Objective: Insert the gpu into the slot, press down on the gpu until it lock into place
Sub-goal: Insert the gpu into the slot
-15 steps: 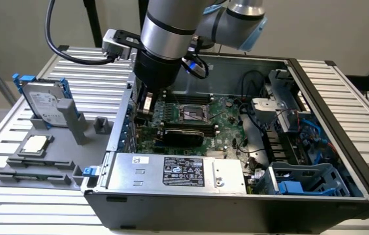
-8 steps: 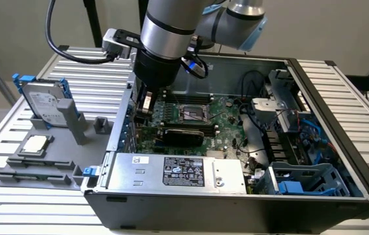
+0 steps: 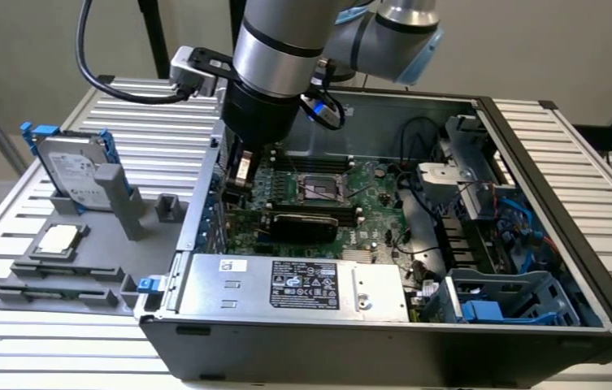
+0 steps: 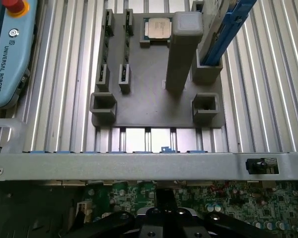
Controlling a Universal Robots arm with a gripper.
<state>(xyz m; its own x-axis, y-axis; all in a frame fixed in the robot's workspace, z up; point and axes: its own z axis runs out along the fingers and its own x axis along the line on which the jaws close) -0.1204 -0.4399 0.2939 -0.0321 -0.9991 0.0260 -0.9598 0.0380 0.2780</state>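
The exterior view has the fingers lowered inside the case, to the left of the gpu on the motherboard. They are closed. The wrist view adds the grey fixture on the surface beyond them.

We read "UNIVERSAL ROBOTS" in dark capitals, running lengthwise along the light-blue teach pendant that lies on the ribbed worktop in the wrist view; beside the words sits a small round white logo mark. In the exterior view we see a black label with white print on the grey power-supply box, and a small white sticker near that box's corner, but we cannot make out the lettering on either. The hard drive standing in its holder carries a pale label whose print is likewise too fine to read.
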